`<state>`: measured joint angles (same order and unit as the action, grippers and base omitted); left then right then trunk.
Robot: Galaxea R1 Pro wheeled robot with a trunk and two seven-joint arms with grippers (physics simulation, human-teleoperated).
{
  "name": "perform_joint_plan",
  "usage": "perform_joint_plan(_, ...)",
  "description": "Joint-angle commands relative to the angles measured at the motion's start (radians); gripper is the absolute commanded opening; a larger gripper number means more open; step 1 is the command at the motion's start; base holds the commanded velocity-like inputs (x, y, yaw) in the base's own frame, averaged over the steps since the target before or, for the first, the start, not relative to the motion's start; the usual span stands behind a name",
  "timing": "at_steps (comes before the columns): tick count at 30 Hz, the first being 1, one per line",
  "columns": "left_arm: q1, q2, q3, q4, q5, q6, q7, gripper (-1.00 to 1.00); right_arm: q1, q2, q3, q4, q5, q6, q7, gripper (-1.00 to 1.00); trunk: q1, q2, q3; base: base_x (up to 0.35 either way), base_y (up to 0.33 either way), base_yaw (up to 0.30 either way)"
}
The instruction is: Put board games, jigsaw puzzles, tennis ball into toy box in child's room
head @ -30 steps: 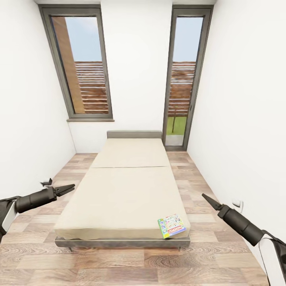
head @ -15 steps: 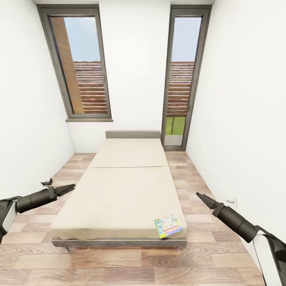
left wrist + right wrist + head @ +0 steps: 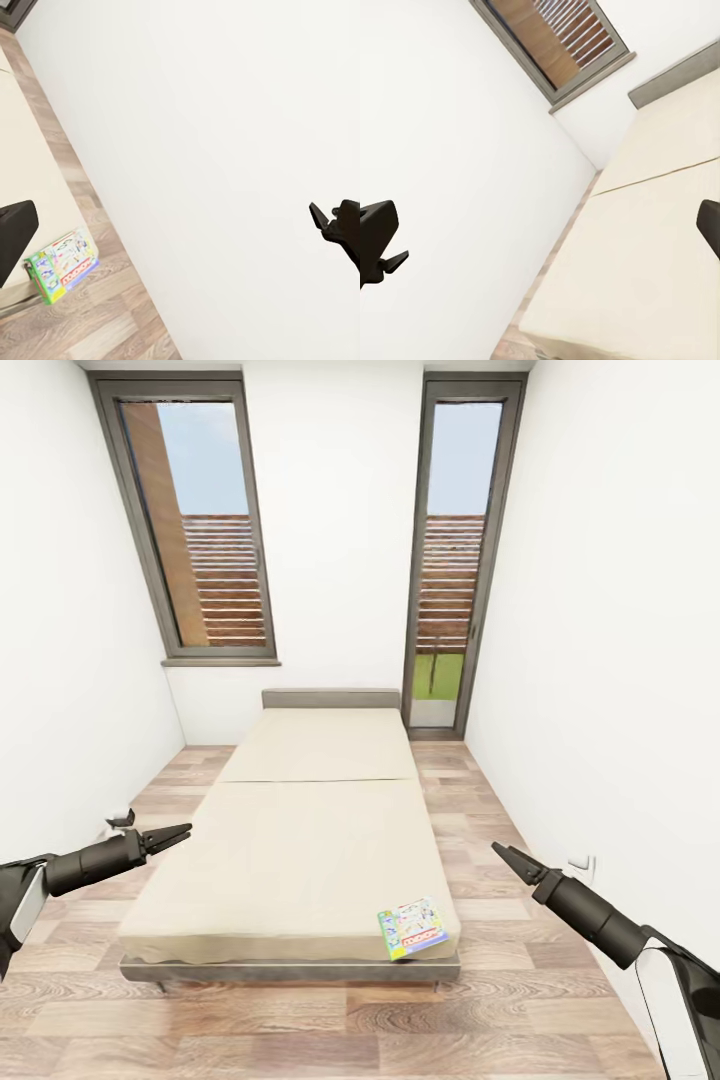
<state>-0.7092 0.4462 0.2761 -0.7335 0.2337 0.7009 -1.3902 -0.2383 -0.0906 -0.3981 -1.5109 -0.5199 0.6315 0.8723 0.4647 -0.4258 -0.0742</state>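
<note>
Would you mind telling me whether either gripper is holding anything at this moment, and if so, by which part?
Nothing is held: the left gripper and right gripper are open in the air; the board game lies untouched on the bed.

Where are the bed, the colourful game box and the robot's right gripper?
bed (image 3: 300, 830): head view, bare middle of the beige mattress.
board game (image 3: 411, 927): head view, centre of its printed cover.
right gripper (image 3: 500, 852): head view, its pointed fingertips.

Two black, tapering forearms (image 3: 85, 863) with white upper casings, ending in pointed black jaws.
</note>
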Motion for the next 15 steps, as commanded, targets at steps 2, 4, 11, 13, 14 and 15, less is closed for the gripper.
perform_joint_plan(2,-0.001,0.0,0.0,0.0,0.001,0.011,-0.003,1.0,-0.001,0.0,-0.001,0.0,-0.005,0.007,0.0,1.0,0.001,-0.002,-0.002,0.0,-0.11,0.0)
perform_joint_plan(4,-0.001,0.0,0.0,0.0,0.0,0.011,-0.003,1.0,-0.001,0.0,-0.001,0.0,-0.005,0.007,0.0,1.0,0.001,-0.002,-0.002,0.0,-0.191,0.009)
perform_joint_plan(11,-0.001,0.0,0.0,0.0,-0.001,0.01,-0.003,1.0,-0.001,0.007,-0.001,-0.003,-0.005,0.007,0.0,1.0,0.001,-0.002,-0.001,0.0,-0.265,0.151)
perform_joint_plan(13,-0.001,0.0,0.0,0.0,-0.001,0.01,-0.003,1.0,-0.001,0.013,-0.001,-0.003,-0.004,0.007,0.0,1.0,0.001,-0.002,0.0,0.0,-0.288,0.247)
perform_joint_plan(14,-0.001,0.0,0.0,0.0,-0.001,0.01,-0.003,1.0,-0.001,0.015,-0.001,-0.003,-0.004,0.007,0.0,1.0,0.001,-0.002,0.001,0.0,-0.29,0.258)
perform_joint_plan(15,-0.001,0.0,0.0,0.0,-0.001,0.01,-0.003,1.0,-0.001,0.017,-0.001,-0.003,-0.004,0.007,0.0,1.0,0.001,-0.002,0.001,0.0,-0.291,0.261)
